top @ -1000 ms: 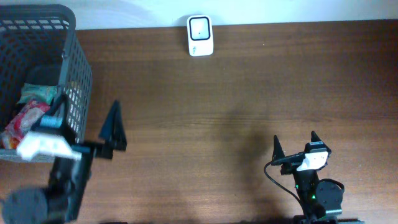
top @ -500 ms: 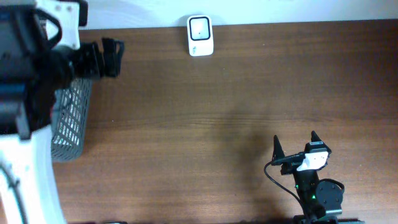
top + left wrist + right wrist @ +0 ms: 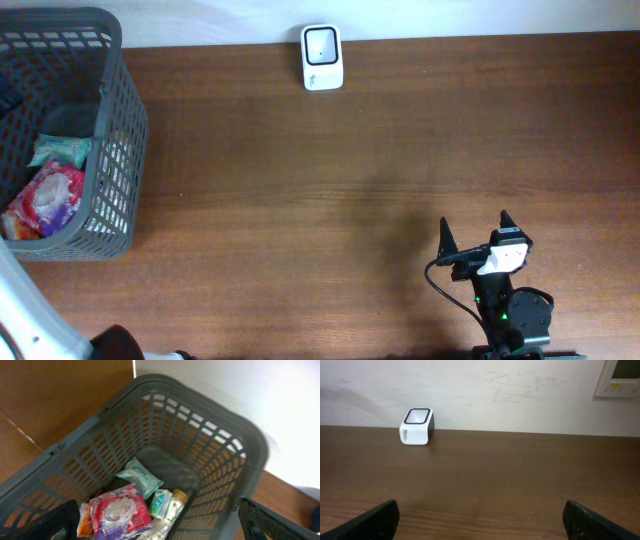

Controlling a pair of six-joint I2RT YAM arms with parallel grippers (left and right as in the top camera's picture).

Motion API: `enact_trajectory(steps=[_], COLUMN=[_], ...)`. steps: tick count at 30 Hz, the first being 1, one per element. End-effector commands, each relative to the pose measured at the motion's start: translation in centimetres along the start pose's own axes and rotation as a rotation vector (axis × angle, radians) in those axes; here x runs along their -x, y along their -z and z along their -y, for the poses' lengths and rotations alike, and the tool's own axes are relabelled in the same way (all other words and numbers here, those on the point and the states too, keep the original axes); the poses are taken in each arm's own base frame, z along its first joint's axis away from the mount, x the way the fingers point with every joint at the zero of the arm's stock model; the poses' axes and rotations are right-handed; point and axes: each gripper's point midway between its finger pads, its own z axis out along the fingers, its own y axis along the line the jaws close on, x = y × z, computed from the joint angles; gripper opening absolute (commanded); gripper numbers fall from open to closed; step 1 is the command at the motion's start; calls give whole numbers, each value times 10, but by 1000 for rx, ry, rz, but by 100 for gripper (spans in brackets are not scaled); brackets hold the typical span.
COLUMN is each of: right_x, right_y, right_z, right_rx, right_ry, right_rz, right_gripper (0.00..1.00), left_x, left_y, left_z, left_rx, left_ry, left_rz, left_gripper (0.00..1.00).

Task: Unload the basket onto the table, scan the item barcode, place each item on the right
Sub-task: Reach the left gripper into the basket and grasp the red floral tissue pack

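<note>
Overhead: a pink packet (image 3: pixel 45 195) lies in the grey basket (image 3: pixel 120 120) at the table's (image 3: pixel 330 200) left end; the white scanner (image 3: pixel 321 57) stands at the far edge.
Left tool (image 3: pixel 160 525) spread wide, looking down into the basket; right tool (image 3: pixel 474 232) equally wide, holding nothing, facing the scanner.

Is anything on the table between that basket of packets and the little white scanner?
Nothing visible does: only bare table lies between the basket and the scanner. The packets sit below the basket's rim, though.

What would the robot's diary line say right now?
left gripper open, facing basket | right gripper open, empty | scanner untouched | packets in basket
</note>
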Motion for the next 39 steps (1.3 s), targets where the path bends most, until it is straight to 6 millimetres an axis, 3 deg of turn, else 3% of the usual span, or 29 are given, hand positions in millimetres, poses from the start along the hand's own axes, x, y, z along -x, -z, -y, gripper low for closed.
enact_trajectory(steps=[1, 3, 6, 11, 13, 18, 24, 30, 31, 33, 34, 36, 37, 39], right_x=[-3, -3, -3, -3, -3, -3, -3, -3, -3, -3, -3, -3, -3, -3], right_y=[0, 0, 0, 0, 0, 0, 0, 0, 0, 0, 0, 0, 0, 0], right_z=[1, 1, 1, 1, 1, 1, 1, 1, 1, 1, 1, 1, 1, 1], right_rx=[-6, -6, -6, -5, -5, -6, -5, -6, -5, -6, -6, -6, -5, -6], right_ry=[-8, -8, -8, -8, -8, -8, -8, -8, -8, -8, -8, -8, -8, -8], right_rz=[-6, -6, -6, -6, -6, -6, -6, -6, -6, -6, -6, -6, -6, -6], right_gripper=[99, 99, 99, 99, 99, 99, 99, 99, 99, 99, 99, 99, 99, 99], left_x=[-25, -37, -74, -130, -147, -193, -232, -261, -262, -261, -261, -260, -260, -260], left_y=[-48, -70, -105, -162, -173, -204, -220, -220, -220, -221, -221, -222, -222, -222], left_z=[-12, -28, -56, -59, -56, -56, -60, -64, -66, -69, -69, -69, -69, -69], left_rx=[57, 151, 313, 336, 338, 352, 367, 384, 395, 410, 410, 409, 409, 409], left_ry=[16, 8, 22, -10, -28, -58, -80, -99, -104, -113, -113, -113, -112, -112], left_rz=[-125, -177, -324, -525, -586, -732, -859, -972, -974, -970, -970, -965, -964, -962], left_gripper=[99, 99, 99, 90, 77, 75, 75, 69, 63, 36, 28, 30, 36, 64])
